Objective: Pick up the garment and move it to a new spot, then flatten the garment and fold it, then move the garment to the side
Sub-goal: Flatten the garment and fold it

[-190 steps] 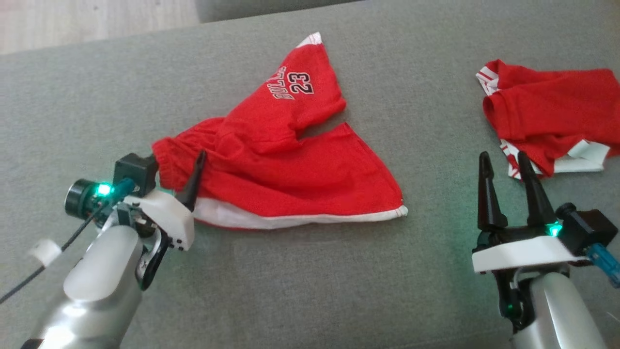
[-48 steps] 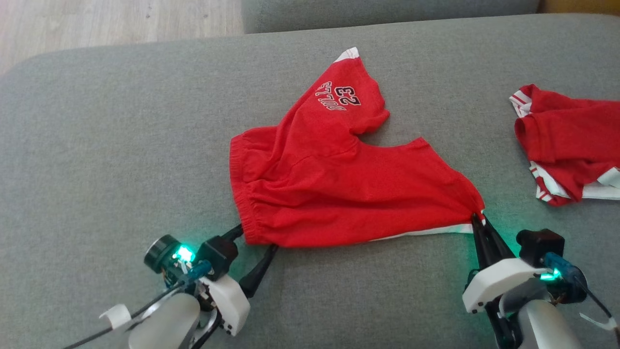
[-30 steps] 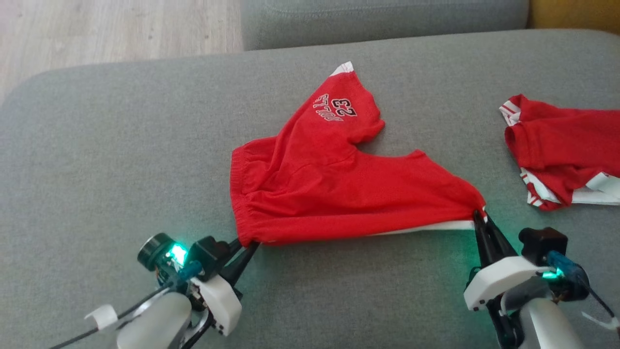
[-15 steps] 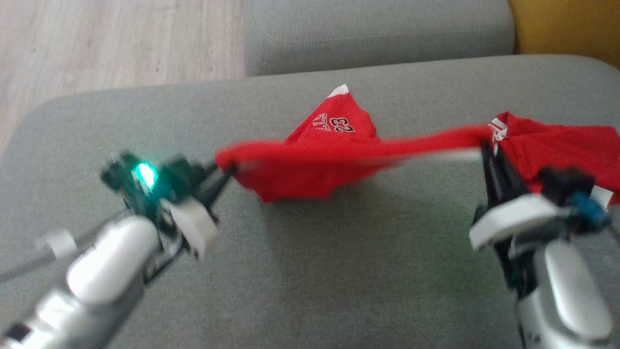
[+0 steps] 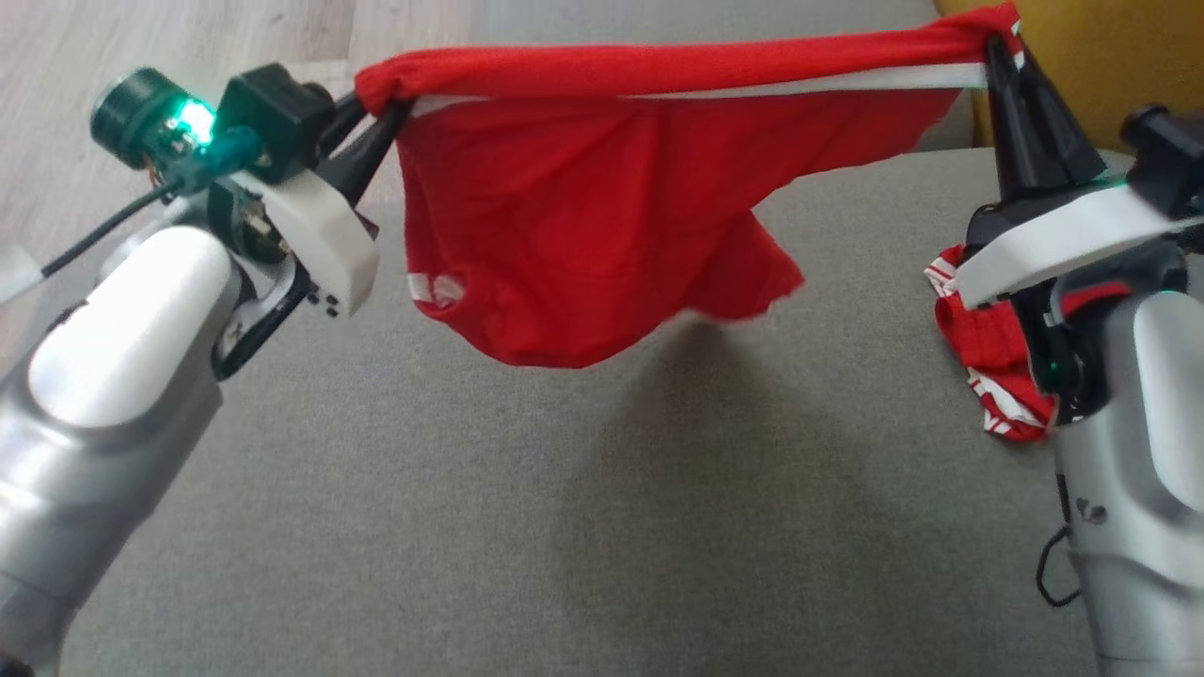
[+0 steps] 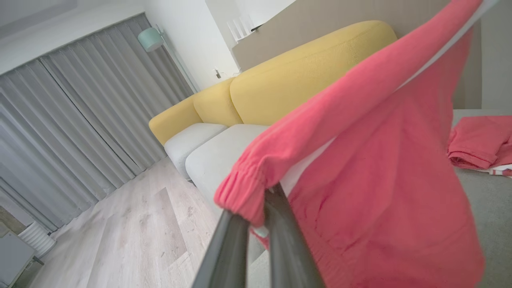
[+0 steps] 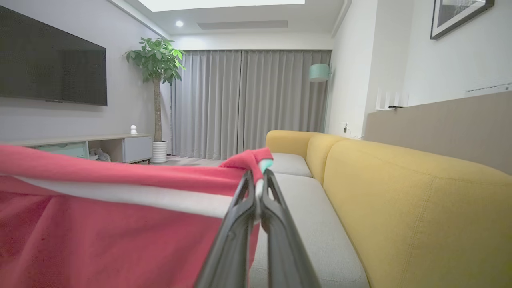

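You get soft, rather dim indoor light in the head view. The red shorts (image 5: 583, 235) drop a soft grey shadow (image 5: 696, 404) on the sofa cushion (image 5: 395, 527). A green light (image 5: 196, 120) glows by the left wrist. In both wrist views the shorts look pale pink and fuzzy up close. The curtains (image 6: 72, 120) bend near the edge. A ceiling light (image 7: 224, 4) shines white.
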Robot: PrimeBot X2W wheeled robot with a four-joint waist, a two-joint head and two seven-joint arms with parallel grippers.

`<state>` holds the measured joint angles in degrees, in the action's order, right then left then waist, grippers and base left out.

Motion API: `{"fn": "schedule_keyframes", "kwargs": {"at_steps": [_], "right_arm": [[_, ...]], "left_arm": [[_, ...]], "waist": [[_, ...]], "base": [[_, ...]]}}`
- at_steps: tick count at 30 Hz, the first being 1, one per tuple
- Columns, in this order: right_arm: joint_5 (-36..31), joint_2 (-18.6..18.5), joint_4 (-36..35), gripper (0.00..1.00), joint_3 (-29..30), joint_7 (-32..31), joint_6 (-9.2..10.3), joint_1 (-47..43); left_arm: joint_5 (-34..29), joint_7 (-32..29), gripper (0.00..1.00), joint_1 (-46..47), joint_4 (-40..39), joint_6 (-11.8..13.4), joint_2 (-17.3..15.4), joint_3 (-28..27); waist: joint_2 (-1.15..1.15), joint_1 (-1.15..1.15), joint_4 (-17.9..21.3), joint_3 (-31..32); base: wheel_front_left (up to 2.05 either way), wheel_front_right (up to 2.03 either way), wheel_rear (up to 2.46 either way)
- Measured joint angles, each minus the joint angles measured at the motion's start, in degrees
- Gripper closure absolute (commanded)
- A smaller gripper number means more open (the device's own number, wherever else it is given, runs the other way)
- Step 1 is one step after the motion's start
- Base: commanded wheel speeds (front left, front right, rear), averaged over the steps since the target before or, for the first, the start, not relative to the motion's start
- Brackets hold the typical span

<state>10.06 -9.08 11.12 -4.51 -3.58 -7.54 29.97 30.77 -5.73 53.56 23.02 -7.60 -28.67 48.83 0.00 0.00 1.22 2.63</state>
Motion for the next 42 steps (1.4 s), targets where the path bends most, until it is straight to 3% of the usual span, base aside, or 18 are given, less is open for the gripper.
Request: {"fn": "schedule_keyframes", "kwargs": {"at_steps": [7, 14, 21, 28, 31, 36, 42], "right_arm": [[-1.2, -0.2, -3.7, 1.00, 1.3, -2.3, 0.00, -3.0], [-1.2, -0.4, -7.7, 1.00, 1.5, -5.7, 0.00, -9.4], [0.8, -0.7, -7.7, 1.00, 1.3, -9.3, 0.00, -7.2], [7.0, 0.9, 5.1, 1.00, 1.6, -13.2, 0.00, 12.0], [6.2, 1.5, 14.9, 1.00, 3.0, -8.2, 0.00, 28.1], [2.4, 2.5, 24.3, 1.00, 5.5, -0.7, 0.00, 39.9], [-0.6, 3.3, 38.1, 1.00, 6.9, 4.2, 0.00, 41.4]], "left_arm": [[0.6, 0.0, 1.00, -0.1, -2.6, 0.0, -1.2, 0.3], [5.6, -4.2, 1.00, -6.1, -8.8, 0.5, -3.2, 0.9], [8.3, -7.7, 1.00, -6.4, -11.2, 1.1, -4.7, 0.0], [8.9, -10.5, 1.00, 6.9, -2.5, 0.5, -2.5, -1.1], [5.7, -6.2, 1.00, 18.9, 5.8, 0.5, 0.4, -3.1], [2.4, 1.1, 1.00, 27.7, 13.4, 0.5, 3.6, -4.5], [0.2, 9.7, 1.00, 28.0, 21.7, 0.4, 8.0, -1.2]], "waist": [[0.00, 0.00, 0.0, 0.7], [0.00, 0.00, -0.1, -0.1], [0.00, 0.00, 0.2, -3.4], [0.00, 0.02, 0.9, -11.5], [0.00, 0.03, 1.3, -17.1], [0.00, 0.03, 1.6, -22.0], [-0.01, 0.03, 0.7, -25.7]], "base": [[0.00, 0.00, 0.00], [0.00, 0.00, 0.00], [0.00, 0.00, 0.00], [0.00, 0.00, 0.00], [0.00, 0.00, 0.00], [0.00, 0.00, 0.00], [0.00, 0.00, 0.00]]}}
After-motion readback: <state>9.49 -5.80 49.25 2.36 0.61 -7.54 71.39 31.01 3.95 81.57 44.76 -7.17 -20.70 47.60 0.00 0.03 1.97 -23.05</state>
